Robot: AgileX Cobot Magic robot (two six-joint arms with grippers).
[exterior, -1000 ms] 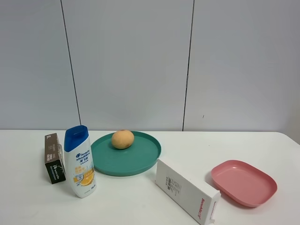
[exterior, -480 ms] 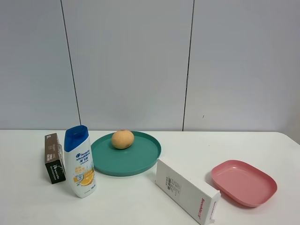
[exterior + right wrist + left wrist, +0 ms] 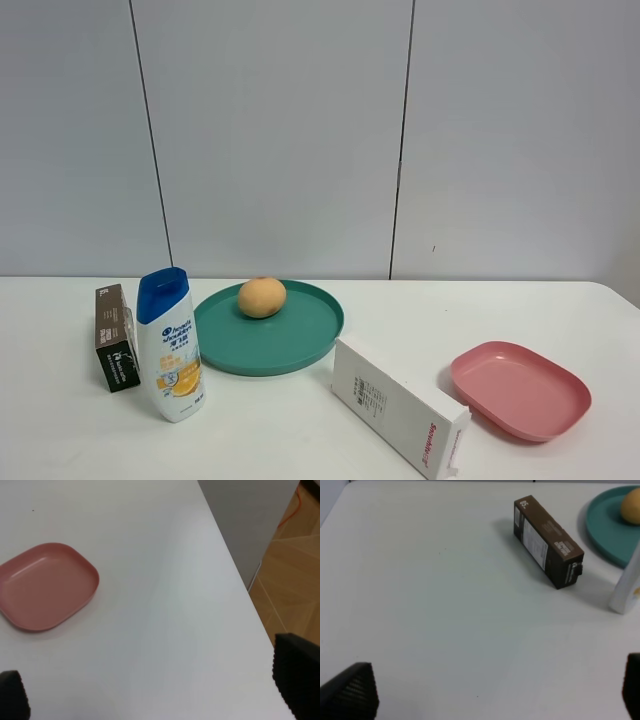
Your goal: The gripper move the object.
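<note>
The round orange-tan fruit [image 3: 262, 297] sits on the far part of a teal plate [image 3: 290, 345], left of the table's middle. In the left wrist view the fruit [image 3: 631, 507] shows at the picture's edge on the plate [image 3: 605, 527]. My left gripper [image 3: 490, 687] is open and empty, with its fingertips [image 3: 350, 692] wide apart over bare table, well away from the fruit. My right gripper [image 3: 154, 682] is open and empty near the table's right edge. Neither gripper shows in the exterior view.
A white shampoo bottle with a blue cap [image 3: 171, 345] and a brown box [image 3: 115, 337] stand left of the plate. A long white box [image 3: 398, 405] lies at the front middle. A pink tray [image 3: 520, 388] lies at the right, also in the right wrist view [image 3: 45, 585].
</note>
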